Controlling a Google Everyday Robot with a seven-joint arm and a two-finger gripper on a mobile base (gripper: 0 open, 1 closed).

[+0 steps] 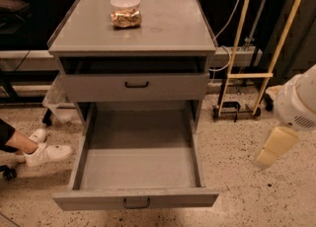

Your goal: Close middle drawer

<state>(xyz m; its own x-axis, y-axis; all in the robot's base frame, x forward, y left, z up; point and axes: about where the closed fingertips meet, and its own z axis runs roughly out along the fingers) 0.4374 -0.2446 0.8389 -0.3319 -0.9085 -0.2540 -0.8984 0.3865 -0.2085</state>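
Observation:
The middle drawer point(138, 167) is pulled far out of the grey cabinet point(133, 28) and is empty; its front with a small dark handle point(136, 203) is at the bottom of the view. The top drawer point(136, 87) above it stands slightly out. The lowest drawer is hidden beneath. My gripper point(270, 153), cream-coloured below a white arm housing point(298, 103), hangs to the right of the cabinet, above the floor, level with the open drawer and apart from it.
A clear tub of snacks point(125, 11) sits on the cabinet top. A person's leg and white shoe point(43, 153) are on the floor at left. A yellow-framed trolley point(247, 75) and cables stand at right behind my arm. The floor is speckled.

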